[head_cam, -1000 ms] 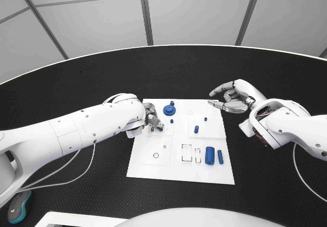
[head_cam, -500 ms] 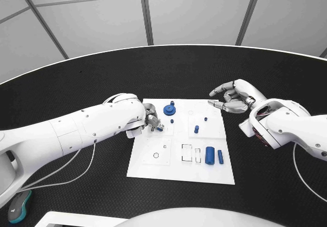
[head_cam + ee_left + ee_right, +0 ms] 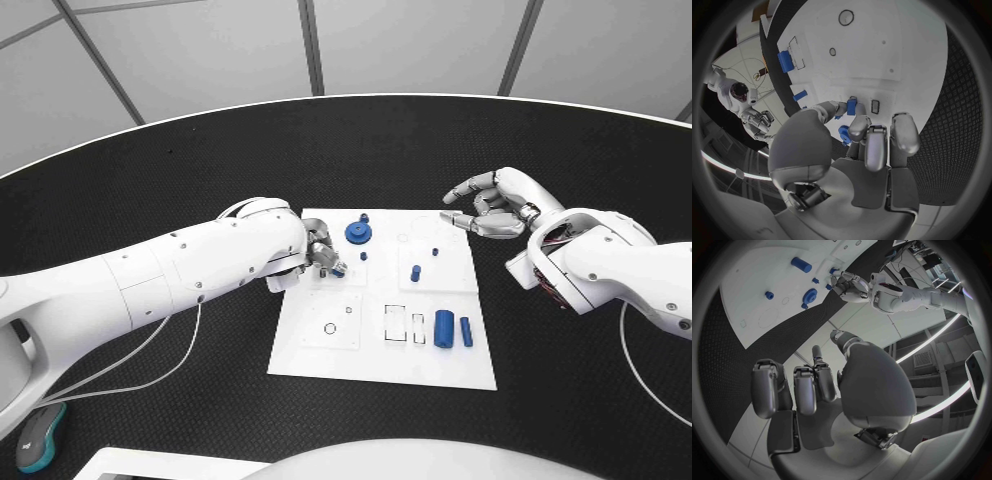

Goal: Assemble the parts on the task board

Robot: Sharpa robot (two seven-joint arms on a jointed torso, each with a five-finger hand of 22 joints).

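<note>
The white task board (image 3: 378, 350) lies in the middle of the table. My left hand (image 3: 319, 247) hovers over its far left part and pinches a small blue part (image 3: 338, 269) between thumb and a finger; the left wrist view shows that part (image 3: 851, 106) just above the board (image 3: 898, 45). A round blue gear-like part (image 3: 358, 235) and a blue peg (image 3: 415, 272) stand on the board's far half. Two blue blocks (image 3: 444, 328) lie side by side near its right edge. My right hand (image 3: 490, 212) hangs off the board's far right corner, fingers loosely bent and holding nothing.
Outlined slots (image 3: 395, 322) mark the board's middle. The black table (image 3: 173, 400) surrounds the board on all sides. White cables (image 3: 152, 370) trail under my left arm. A teal object (image 3: 36, 440) lies at the table's near left edge.
My left hand's fingers have not moved above the board, still with the small blue part. The right hand has not moved.
</note>
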